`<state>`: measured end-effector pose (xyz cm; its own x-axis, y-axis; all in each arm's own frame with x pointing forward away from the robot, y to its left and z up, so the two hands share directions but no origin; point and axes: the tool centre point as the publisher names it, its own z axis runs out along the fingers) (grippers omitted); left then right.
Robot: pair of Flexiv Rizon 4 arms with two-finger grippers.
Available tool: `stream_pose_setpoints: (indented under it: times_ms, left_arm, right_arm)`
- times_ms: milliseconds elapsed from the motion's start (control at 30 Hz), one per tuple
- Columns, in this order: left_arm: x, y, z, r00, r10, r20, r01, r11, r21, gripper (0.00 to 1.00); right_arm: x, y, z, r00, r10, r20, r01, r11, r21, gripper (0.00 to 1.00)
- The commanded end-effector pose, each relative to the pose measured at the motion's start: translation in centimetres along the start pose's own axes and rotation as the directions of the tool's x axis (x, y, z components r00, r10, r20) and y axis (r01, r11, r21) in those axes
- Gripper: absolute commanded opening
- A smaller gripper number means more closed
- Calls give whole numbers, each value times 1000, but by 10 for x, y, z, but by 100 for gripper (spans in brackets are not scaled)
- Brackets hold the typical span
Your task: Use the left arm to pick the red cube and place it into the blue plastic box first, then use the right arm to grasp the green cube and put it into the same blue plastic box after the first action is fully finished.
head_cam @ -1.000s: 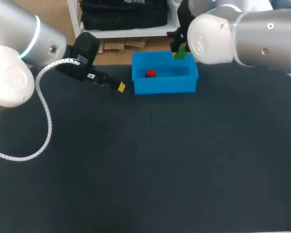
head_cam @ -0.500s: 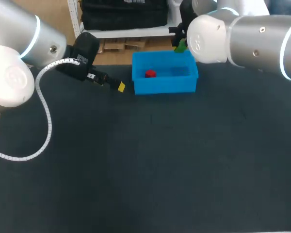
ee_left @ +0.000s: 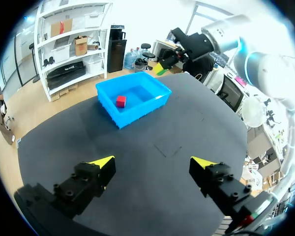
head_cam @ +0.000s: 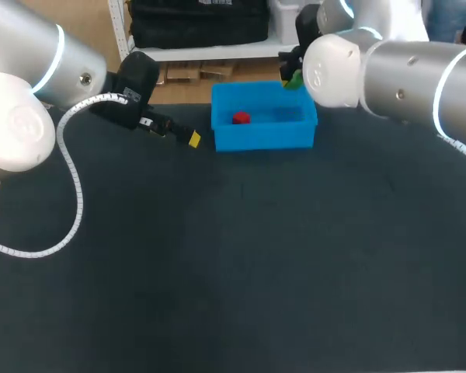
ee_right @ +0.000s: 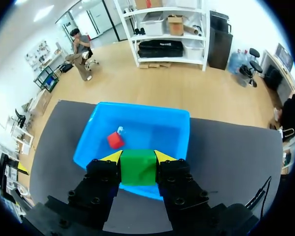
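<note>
Right gripper [ee_right: 138,158] is clamping the green cube [ee_right: 138,168], with both yellow-tipped fingers pressing opposite faces and standing only as far apart as the block is wide. In the right wrist view the cube is covering part of the nearest wall of the blue plastic box [ee_right: 137,106]. It is hanging raised at the rim, not lying inside. In the head view the right arm's pale rounded housing is hiding only part of this gripper, and only a sliver of green is showing at the box's far right corner. From there I cannot tell whether the cube is over the interior or just outside the rim.

Red cube [ee_right: 115,140] is sitting on the box floor in the left half, turned corner-on to the walls. A tiny pale speck is lying beside it, too small to identify.

Left gripper [ee_left: 152,164] is standing wide open and holding nothing, its fingers well apart over the table [head_cam: 217,256] and well short of the box. In the head view only one of its yellow tips is showing.

Materials — the box is rectangular, smooth blue plastic with thin upright walls. The cubes are looking matte and sharp-edged. The table is wearing a dark matte mat with faint thin lines that I cannot make out. A white spiral-wrapped cable [head_cam: 74,179] is looping from the left arm over the mat's left side.
</note>
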<state>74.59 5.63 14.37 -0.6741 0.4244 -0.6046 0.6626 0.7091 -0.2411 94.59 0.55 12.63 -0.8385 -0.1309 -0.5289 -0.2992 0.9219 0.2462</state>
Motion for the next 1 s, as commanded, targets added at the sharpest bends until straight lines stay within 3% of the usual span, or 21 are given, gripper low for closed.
stream_pose_setpoints:
  times_ms: [33,700,733,767,800,1000]
  left_arm:
    - [1,1,0,1000,2,5,-2,1000,4,100]
    - [1,1,0,1000,2,5,-2,1000,4,100]
    - [1,1,0,1000,2,5,-2,1000,4,100]
    - [1,1,0,1000,2,5,-2,1000,4,100]
    - [1,1,0,1000,2,5,-2,1000,4,100]
    - [1,1,0,1000,2,5,-2,1000,4,100]
  right_arm:
    - [-10,-5,14,1000,0,-9,0,1000,-14,0]
    - [-12,-9,37,1000,-4,-20,3,999,-45,0]
    - [-12,-9,37,1000,-5,-17,4,999,-40,4]
    - [-12,-9,37,1000,-6,-16,5,999,-38,45]
    - [-12,-9,37,1000,-9,-17,8,999,-39,100]
    - [-10,-8,36,1000,-12,-9,11,999,-38,100]
